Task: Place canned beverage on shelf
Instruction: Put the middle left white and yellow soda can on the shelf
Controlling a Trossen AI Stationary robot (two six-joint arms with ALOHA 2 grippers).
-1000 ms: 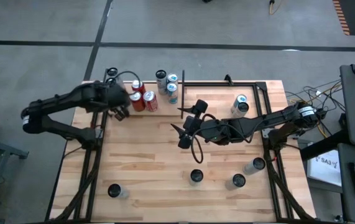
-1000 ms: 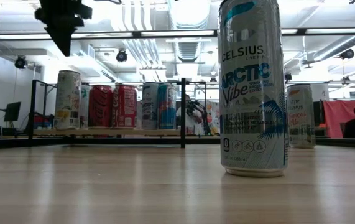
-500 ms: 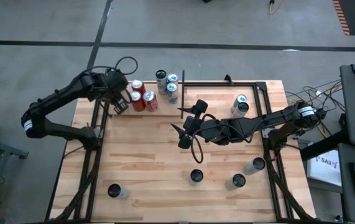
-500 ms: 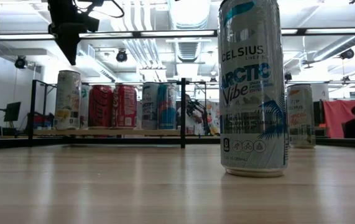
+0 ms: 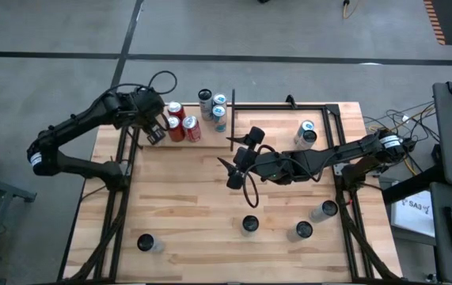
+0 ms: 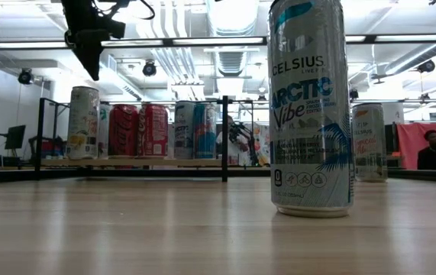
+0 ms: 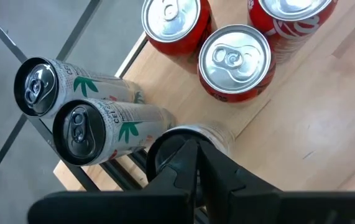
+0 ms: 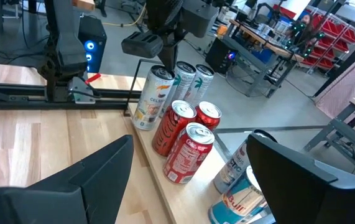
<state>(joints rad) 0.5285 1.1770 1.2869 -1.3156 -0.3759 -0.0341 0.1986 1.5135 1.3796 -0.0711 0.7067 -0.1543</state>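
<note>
I see my left gripper (image 5: 153, 133) raised above the shelf (image 5: 180, 141), fingers together, empty. Cans (image 5: 191, 128) stand on the shelf. My right gripper (image 5: 229, 165) hovers beside the shelf, fingers apart.

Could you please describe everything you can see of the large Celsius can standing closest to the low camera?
The Celsius can is a tall, slim silver aluminium can printed "CELSIUS" and "Arctic Vibe" in blue lettering, with teal accents and a blue palm graphic. It stands upright on the pale wooden table, its base rim resting flat on the wood. Its top runs out of the picture. Nothing else touches it, and no end effector is near it.
</note>
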